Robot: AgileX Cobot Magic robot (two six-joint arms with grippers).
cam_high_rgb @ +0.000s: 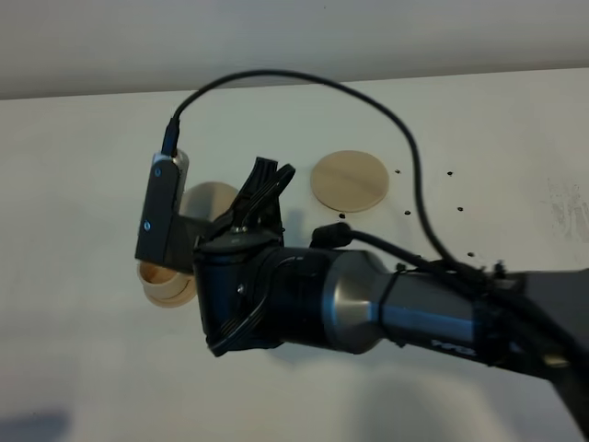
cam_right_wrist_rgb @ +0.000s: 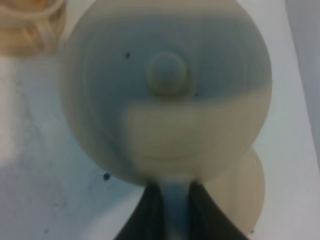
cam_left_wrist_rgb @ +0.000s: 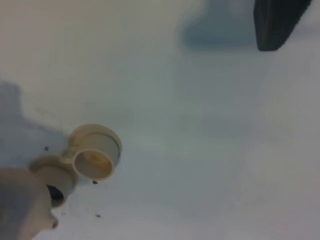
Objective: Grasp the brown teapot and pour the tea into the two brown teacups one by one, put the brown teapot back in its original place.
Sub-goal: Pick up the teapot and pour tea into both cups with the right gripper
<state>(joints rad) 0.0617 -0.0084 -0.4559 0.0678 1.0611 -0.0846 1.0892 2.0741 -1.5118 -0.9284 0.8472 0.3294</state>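
The brown teapot [cam_right_wrist_rgb: 167, 95] fills the right wrist view, lid knob toward the camera. My right gripper [cam_right_wrist_rgb: 175, 200] is shut on its handle. In the exterior high view the right arm [cam_high_rgb: 368, 304] reaches across to the left and hides most of the teapot. One teacup [cam_high_rgb: 166, 284] on its saucer shows under the wrist camera, and another tan round piece [cam_high_rgb: 212, 198] lies just behind. The left wrist view shows a teacup [cam_left_wrist_rgb: 95, 157] beside a blurred tan shape [cam_left_wrist_rgb: 22, 210]. The round coaster [cam_high_rgb: 350, 181] lies bare. My left gripper is partly in view.
A black cable [cam_high_rgb: 405, 138] loops above the table from the right wrist camera [cam_high_rgb: 161, 207]. Small dark specks [cam_high_rgb: 433, 198] dot the white table right of the coaster. A dark gripper finger hangs in a corner of the left wrist view.
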